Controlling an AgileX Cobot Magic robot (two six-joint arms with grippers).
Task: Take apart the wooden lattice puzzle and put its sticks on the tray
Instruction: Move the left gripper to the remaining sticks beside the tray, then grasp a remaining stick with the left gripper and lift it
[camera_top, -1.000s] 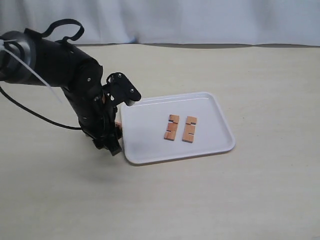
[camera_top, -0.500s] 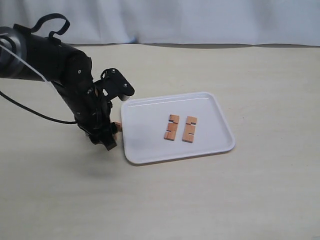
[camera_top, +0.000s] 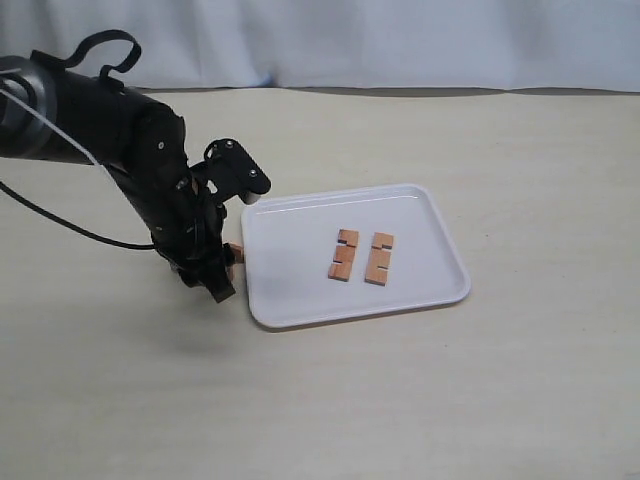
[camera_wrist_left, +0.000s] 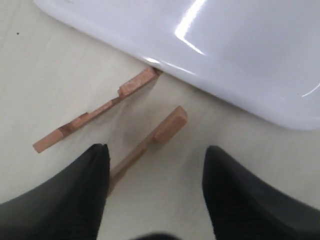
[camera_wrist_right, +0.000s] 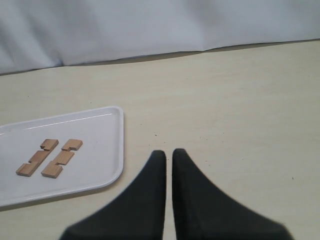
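With two sticks (camera_top: 342, 255) already on the tray (camera_top: 290, 260) and two other sticks (camera_wrist_left: 95, 117) lying on the bench (camera_top: 400, 400) just beside its rim, the left fingers (camera_wrist_left: 80, 190), spread wide and empty, should centre over the nearer stick (camera_wrist_left: 150, 142) and close across its thin sides.

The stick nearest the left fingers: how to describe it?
Find the white tray; two sticks lie on the table beside its edge, under the left gripper. That stick points between the open fingers, while the other stick reaches the tray's rim.
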